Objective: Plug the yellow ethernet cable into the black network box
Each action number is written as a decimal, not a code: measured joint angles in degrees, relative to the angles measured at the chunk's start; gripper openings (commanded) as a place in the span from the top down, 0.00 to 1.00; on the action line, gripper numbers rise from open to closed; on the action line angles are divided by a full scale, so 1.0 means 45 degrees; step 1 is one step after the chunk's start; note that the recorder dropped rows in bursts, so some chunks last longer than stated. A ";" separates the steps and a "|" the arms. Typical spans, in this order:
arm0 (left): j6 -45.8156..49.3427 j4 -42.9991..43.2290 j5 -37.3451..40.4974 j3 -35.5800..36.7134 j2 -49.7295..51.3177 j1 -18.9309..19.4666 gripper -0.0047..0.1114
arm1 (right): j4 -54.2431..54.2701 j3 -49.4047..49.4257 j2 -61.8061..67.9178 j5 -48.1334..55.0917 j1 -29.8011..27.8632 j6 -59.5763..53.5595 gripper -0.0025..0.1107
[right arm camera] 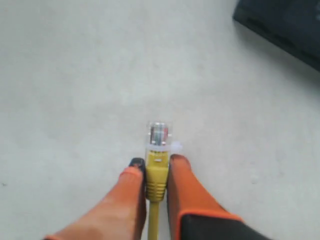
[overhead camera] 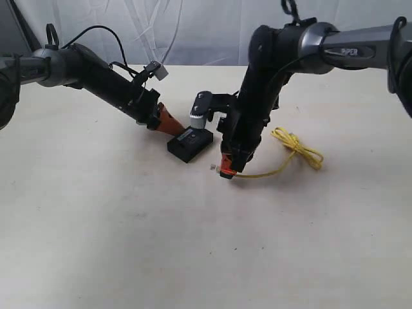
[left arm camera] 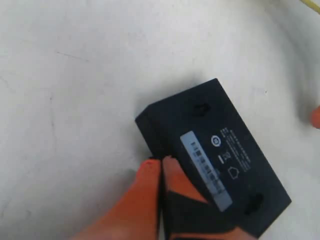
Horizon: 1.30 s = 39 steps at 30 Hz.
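Observation:
The black network box [overhead camera: 190, 143] lies flat on the table with its grey label up; the left wrist view shows it close [left arm camera: 220, 155]. My left gripper [overhead camera: 168, 123] [left arm camera: 161, 163] is shut, empty, its orange tips pressed against the box's back-left edge. My right gripper [overhead camera: 226, 168] [right arm camera: 156, 167] is shut on the yellow ethernet cable [overhead camera: 270, 171] at its yellow boot [right arm camera: 156, 177]. The clear plug [right arm camera: 159, 134] sticks out past the fingertips, just above the table, a short way from the box [right arm camera: 285, 22]. The cable's looped bundle [overhead camera: 299, 148] lies on the table beside the right gripper.
The beige table [overhead camera: 129, 244] stretches wide in front of both arms. A white curtain [overhead camera: 193, 32] hangs behind it. A grey-white wrist camera housing [overhead camera: 201, 108] sits just behind the box. An orange right fingertip [left arm camera: 316, 117] shows at the edge of the left wrist view.

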 measured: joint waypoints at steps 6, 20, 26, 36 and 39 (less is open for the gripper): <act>0.0000 -0.0022 0.0000 0.0000 0.0000 0.0000 0.96 | 0.2394 0.0000 -0.0183 0.0733 -0.1365 -0.1545 0.99; 0.0000 -0.0405 0.0000 0.0000 0.0000 0.0000 0.96 | -0.0979 0.0000 -0.0183 -0.1121 -0.0141 0.3500 0.99; 0.0000 -0.0486 0.0000 0.0024 0.0000 0.0000 0.96 | -0.1927 0.0000 -0.0183 -0.2673 0.0630 0.5660 0.99; 0.0000 -0.0486 0.0000 0.0024 0.0000 0.0000 0.96 | -0.3181 -0.0870 0.0527 -0.2388 0.0971 0.7311 0.99; 0.0000 -0.0486 0.0000 0.0024 0.0000 0.0000 0.96 | -0.3152 -0.1317 0.0860 -0.1903 0.0971 0.7362 0.99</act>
